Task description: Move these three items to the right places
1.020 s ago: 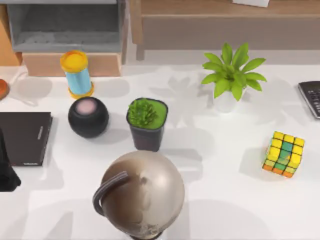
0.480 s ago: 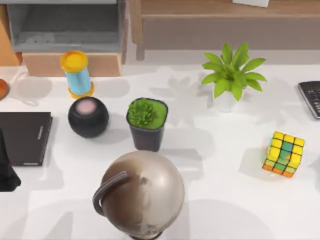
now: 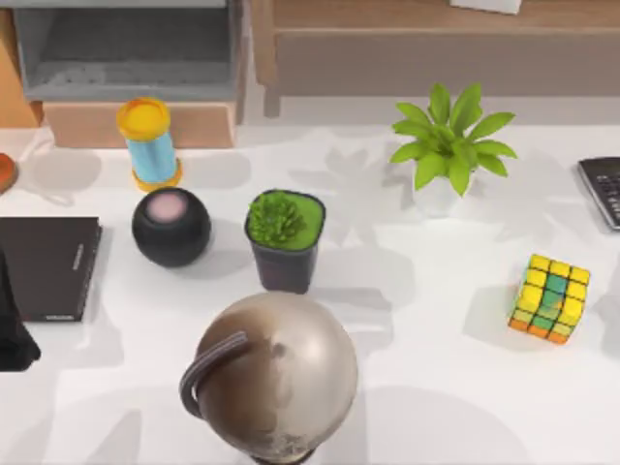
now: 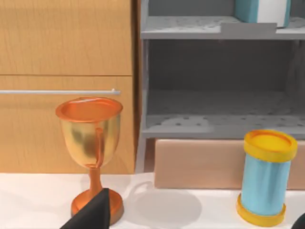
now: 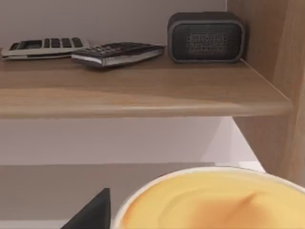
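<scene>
Evidently little is done: the puzzle cube (image 3: 550,298) sits untouched at about four o'clock on the white surface (image 3: 426,387), and the orange object (image 3: 6,172) lies at nine o'clock by the thin black book (image 3: 46,266). The left wrist view adds a teal-and-white box (image 4: 261,10) already on a grey shelf (image 4: 214,29) above and to the right of a golden goblet (image 4: 90,143); the right wrist view, an upper shelf (image 5: 133,93) with calculators. I cannot tell either claw's state.
</scene>
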Controlling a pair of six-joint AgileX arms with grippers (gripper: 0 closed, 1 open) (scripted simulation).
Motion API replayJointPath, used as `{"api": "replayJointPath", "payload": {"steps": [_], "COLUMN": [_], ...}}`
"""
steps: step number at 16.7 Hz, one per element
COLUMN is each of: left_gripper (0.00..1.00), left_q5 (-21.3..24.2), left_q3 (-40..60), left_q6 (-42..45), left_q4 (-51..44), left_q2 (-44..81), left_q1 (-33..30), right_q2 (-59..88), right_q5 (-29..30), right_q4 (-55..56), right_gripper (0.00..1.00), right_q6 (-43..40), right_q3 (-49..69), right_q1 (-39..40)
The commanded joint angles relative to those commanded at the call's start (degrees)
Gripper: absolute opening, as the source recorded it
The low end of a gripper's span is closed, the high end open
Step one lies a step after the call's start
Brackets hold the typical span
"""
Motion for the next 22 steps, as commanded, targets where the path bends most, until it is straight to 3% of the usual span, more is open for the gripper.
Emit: {"api": "replayJointPath", "payload": {"steps": [4, 8, 15, 22], "left_gripper": [1.0, 1.0, 1.0, 1.0], "left_q5": [0.0, 0.0, 0.0, 0.0], "left_q3": [0.0, 0.0, 0.0, 0.0], "left_q6": [0.0, 0.0, 0.0, 0.0], "left_q4": [0.0, 0.0, 0.0, 0.0], "left_q2": [0.0, 0.0, 0.0, 0.0], "left_q1": [0.0, 0.0, 0.0, 0.0], "right_q2": [-0.1, -0.9, -1.5, -2.3], "right_q5": [5.7, 12.1, 22.6, 30.1], "right_q4": [-10.7, -29.8, -80.7, -125.1], "right_gripper": [1.0, 1.0, 1.0, 1.0], "right_q6": [5.2, 11.6, 22.6, 31.9], "right_q3": [10.3, 23.0, 42.5, 49.1], "right_q1": [6.2, 13.7, 29.5, 44.4]}}
